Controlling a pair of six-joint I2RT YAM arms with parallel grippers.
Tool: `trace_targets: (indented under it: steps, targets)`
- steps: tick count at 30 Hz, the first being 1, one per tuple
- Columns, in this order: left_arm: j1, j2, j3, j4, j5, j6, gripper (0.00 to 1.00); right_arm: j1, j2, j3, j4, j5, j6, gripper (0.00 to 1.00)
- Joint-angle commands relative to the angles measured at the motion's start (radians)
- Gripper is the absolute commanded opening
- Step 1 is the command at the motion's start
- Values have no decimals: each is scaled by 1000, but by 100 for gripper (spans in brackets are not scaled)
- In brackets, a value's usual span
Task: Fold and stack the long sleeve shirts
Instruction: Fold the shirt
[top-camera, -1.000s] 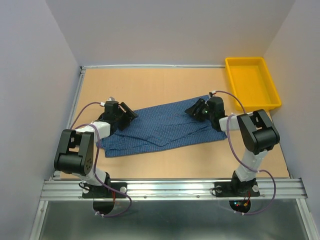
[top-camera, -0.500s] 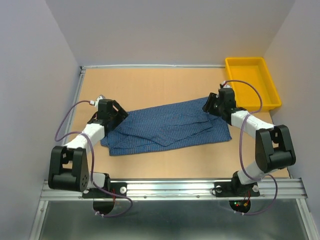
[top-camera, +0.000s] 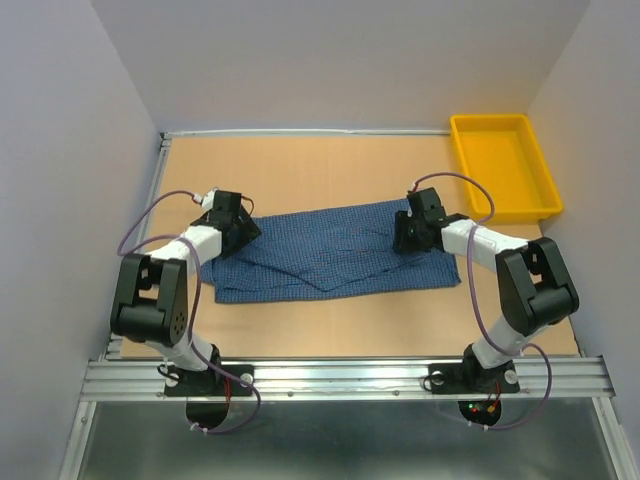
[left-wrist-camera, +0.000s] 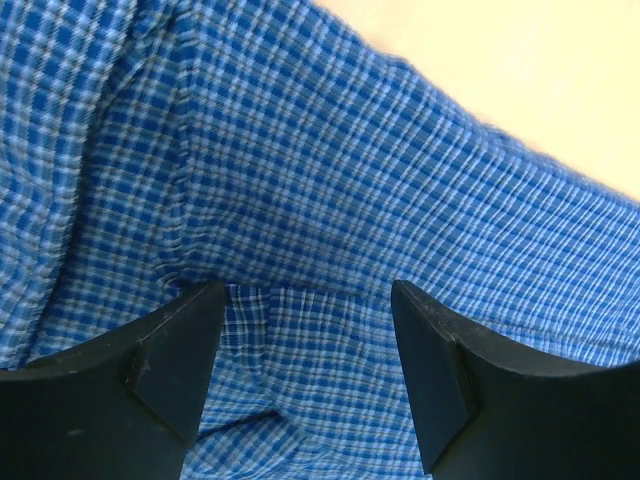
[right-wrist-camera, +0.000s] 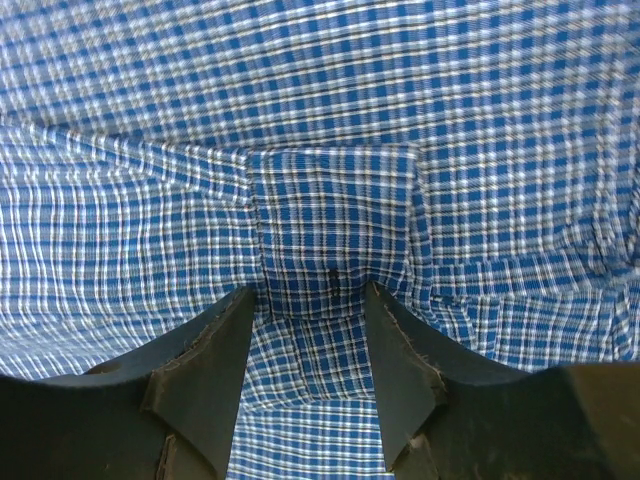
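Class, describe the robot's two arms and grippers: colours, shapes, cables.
The left arm and right arm have chunky black joint housings, white links and a looping purple cable each. The left gripper and right gripper are black, with broad wedge-shaped fingers.

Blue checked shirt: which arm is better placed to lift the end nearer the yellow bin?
Right. The right gripper sits open over that end of the blue checked shirt, a fold between its jaws; the left gripper is at the opposite end.
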Motion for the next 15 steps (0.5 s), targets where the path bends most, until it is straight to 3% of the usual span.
trace_targets:
  steps: [1,8,12,15]
  targets:
    - [0,156,148,-28,-53,99,78,53,-19,-55,-130,-36,38,54]
    - [0,513,562,-112,-42,240,78,229,-121,-171,-247,-125,152,54]
    - [-9,716,959,-175,16,303,78,486,-197,-164,-259,-193,278,54]
    - [-34,838,1213,-197,74,348,79,614,-152,-67,-268,-232,272,54]
